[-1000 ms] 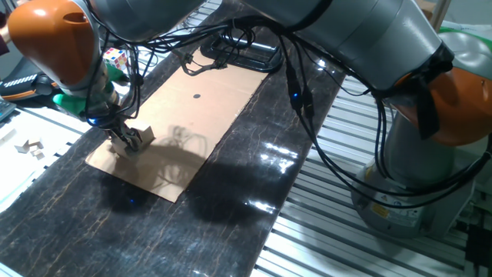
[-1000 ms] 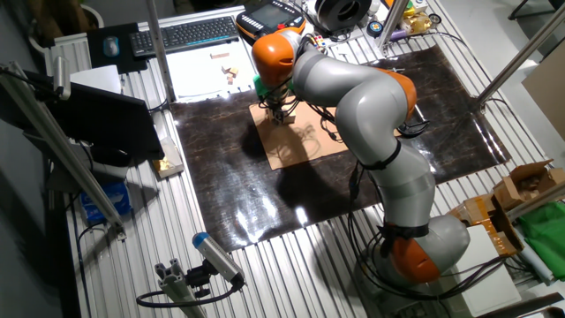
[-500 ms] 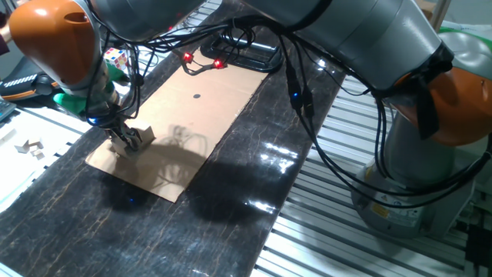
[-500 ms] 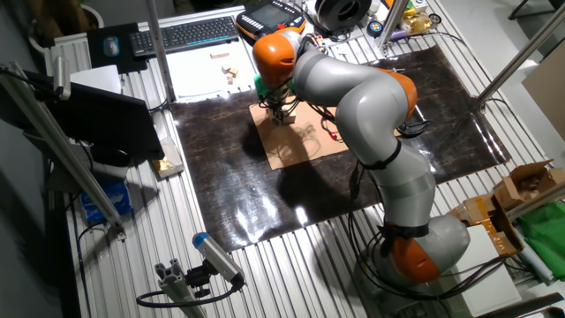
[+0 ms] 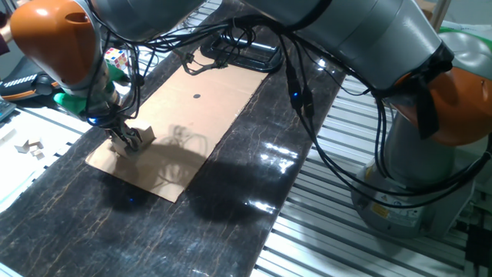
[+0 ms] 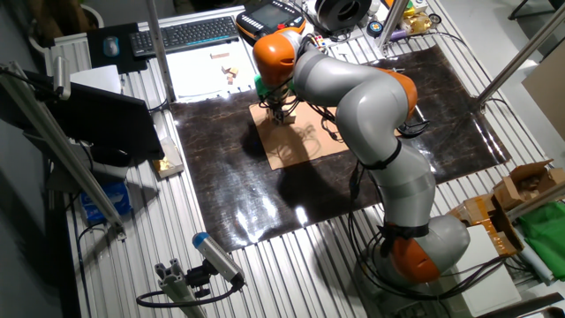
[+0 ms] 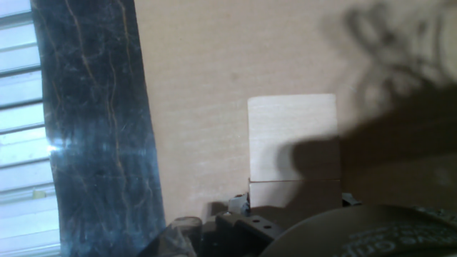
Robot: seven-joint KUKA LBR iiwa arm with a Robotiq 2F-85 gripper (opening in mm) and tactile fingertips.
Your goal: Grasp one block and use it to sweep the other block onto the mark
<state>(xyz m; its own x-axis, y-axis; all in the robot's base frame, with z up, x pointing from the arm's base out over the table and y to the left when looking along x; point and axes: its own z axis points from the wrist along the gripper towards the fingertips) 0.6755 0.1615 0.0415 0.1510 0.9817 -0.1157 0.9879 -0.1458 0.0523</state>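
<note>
My claw (image 5: 127,143) sits low on the tan cardboard sheet (image 5: 215,100), at the corner farthest from the mark (image 5: 197,97), which lies well apart near the sheet's other end. In the hand view a pale wooden block (image 7: 293,135) rests flat on the cardboard, and a second block (image 7: 294,194) touches its near face, right at my fingers. My fingers are clamped on that second block. The cardboard lies on a dark marbled mat (image 5: 231,223).
</note>
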